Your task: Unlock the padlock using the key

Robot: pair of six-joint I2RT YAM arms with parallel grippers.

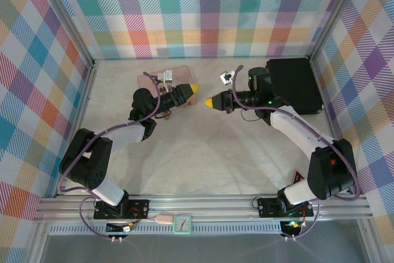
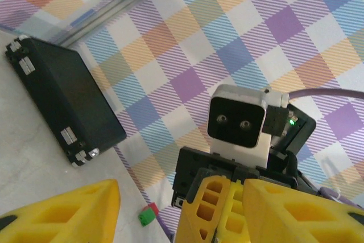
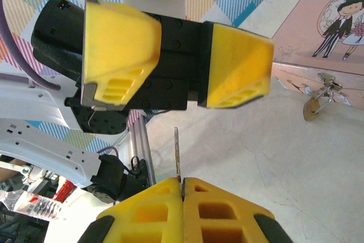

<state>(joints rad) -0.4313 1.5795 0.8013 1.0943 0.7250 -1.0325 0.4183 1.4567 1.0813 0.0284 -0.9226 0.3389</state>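
Key [image 3: 177, 151] pinched tight in right gripper [image 3: 183, 185]; left gripper [image 1: 191, 89] fingers spread apart, holding nothing.
Padlock [image 3: 311, 108] hangs off pink tin [image 3: 307, 44] front clasp; both grippers high above table, tips facing, not touching.

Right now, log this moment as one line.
left gripper open | right gripper shut on key | padlock hanging on pink tin | key not yet inserted

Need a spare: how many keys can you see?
1: the key sticks out from the shut right gripper. Others may be hidden.
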